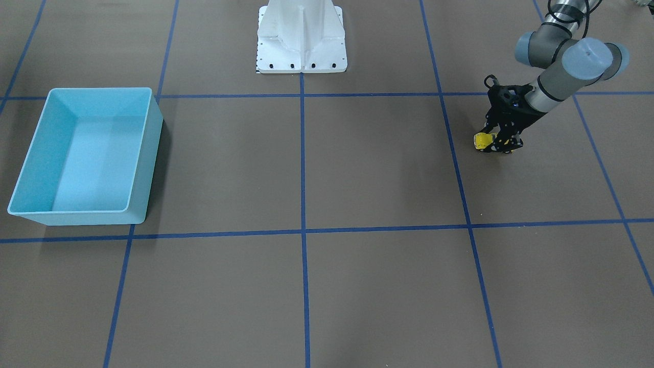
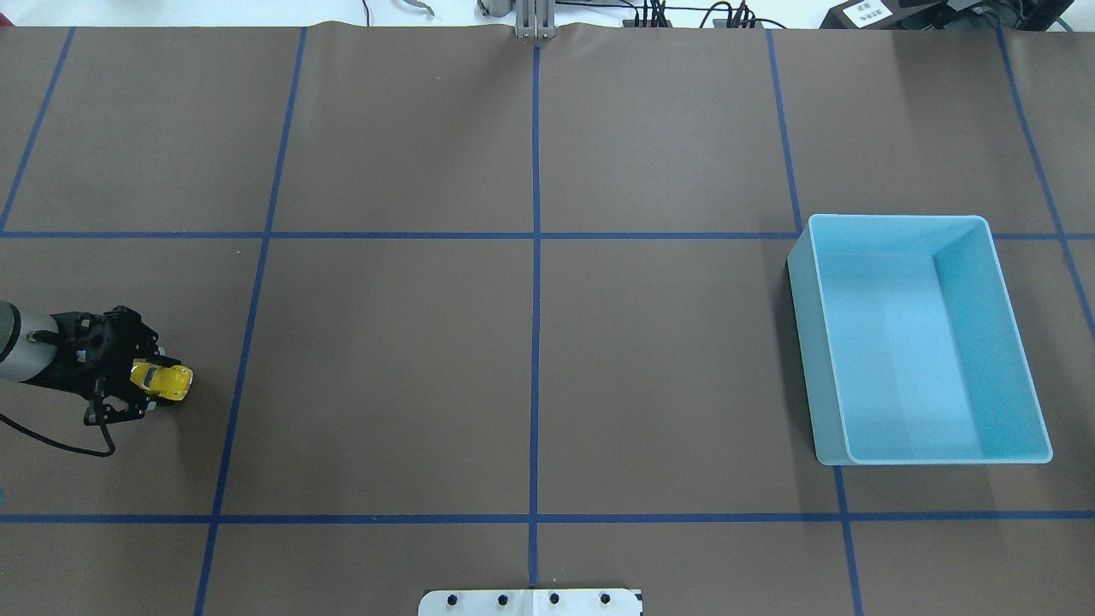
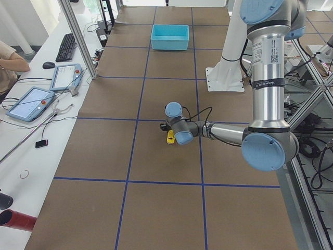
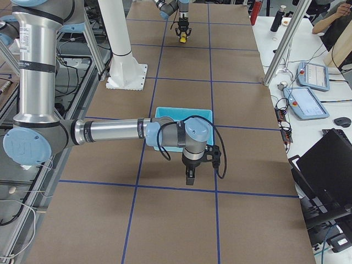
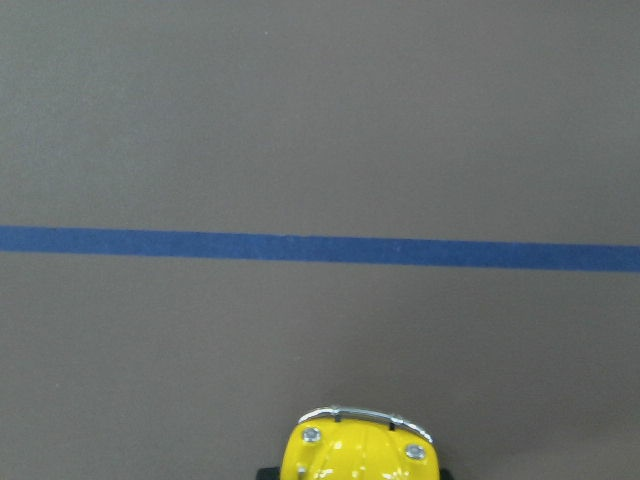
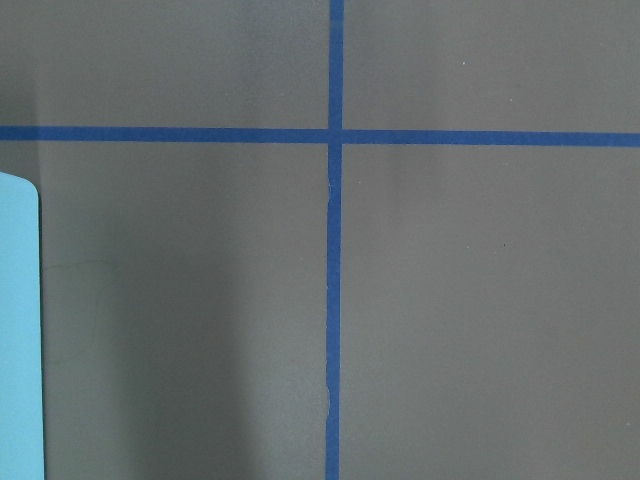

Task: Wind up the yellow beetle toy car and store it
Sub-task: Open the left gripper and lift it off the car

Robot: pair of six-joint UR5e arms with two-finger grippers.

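Note:
The yellow beetle toy car [image 2: 169,381] is small and glossy and sits between the fingers of my left gripper [image 2: 152,382], low at the table's left side. The front-facing view shows the car [image 1: 482,141] sticking out of the left gripper [image 1: 496,143], which is shut on it. Its bonnet and chrome bumper [image 5: 360,448] fill the bottom edge of the left wrist view. My right gripper [image 4: 190,177] shows only in the exterior right view, pointing down just beside the blue bin [image 4: 184,114]. I cannot tell whether it is open or shut.
The light blue bin [image 2: 920,338] stands empty on the right side of the table, and its corner [image 6: 18,330] shows in the right wrist view. The white robot base [image 1: 301,38] is at the table's near-middle edge. Blue tape lines [image 2: 535,299] grid the brown mat.

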